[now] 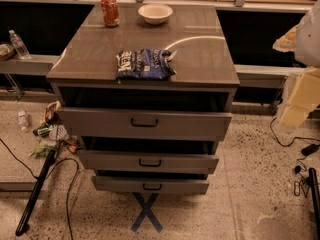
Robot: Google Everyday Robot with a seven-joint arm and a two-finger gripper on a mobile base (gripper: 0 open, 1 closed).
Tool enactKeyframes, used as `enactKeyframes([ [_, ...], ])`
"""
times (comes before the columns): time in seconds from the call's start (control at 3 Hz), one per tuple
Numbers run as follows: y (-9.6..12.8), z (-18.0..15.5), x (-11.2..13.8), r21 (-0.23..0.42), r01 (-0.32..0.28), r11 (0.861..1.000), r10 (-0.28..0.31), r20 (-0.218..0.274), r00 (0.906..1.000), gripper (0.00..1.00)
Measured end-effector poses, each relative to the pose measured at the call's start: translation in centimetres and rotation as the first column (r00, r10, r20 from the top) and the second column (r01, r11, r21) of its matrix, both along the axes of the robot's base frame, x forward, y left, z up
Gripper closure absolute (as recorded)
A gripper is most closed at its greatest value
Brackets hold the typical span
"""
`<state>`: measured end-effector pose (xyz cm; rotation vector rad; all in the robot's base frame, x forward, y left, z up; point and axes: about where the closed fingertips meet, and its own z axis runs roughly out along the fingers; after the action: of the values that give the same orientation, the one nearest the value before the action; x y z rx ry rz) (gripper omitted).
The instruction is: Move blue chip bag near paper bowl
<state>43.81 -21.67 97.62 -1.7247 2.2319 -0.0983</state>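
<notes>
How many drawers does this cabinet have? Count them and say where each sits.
3, stacked in the cabinet, all pulled partly out: top drawer, middle drawer, bottom drawer. None seem hidden. The gripper hangs at the right edge, clear of them.

An orange-red soda can (110, 10) stands on the grey drawer cabinet (200, 59)

The claw (287, 40) hangs beyond the worktop's (200, 59) right edge. Left of it, bare surface reaches the bag (145, 64). Farther back the bowl (155, 13) and can (109, 10) stand apart, with open room between bag and bowl.
</notes>
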Motion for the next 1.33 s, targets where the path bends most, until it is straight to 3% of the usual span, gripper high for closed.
enactKeyframes([
  [0.33,0.4,0.0,0.5,0.021,0.003,1.000,-0.003,0.009,1.0000,0.00],
  [0.67,1.4,-0.4,2.2,0.082,0.007,0.997,-0.009,0.026,0.9996,0.00],
  [1.0,5.0,-1.4,6.5,0.209,-0.058,0.976,0.044,0.072,0.9964,0.00],
  [1.33,9.2,-2.5,11.9,0.346,-0.088,0.934,0.045,0.130,0.9905,0.00],
])
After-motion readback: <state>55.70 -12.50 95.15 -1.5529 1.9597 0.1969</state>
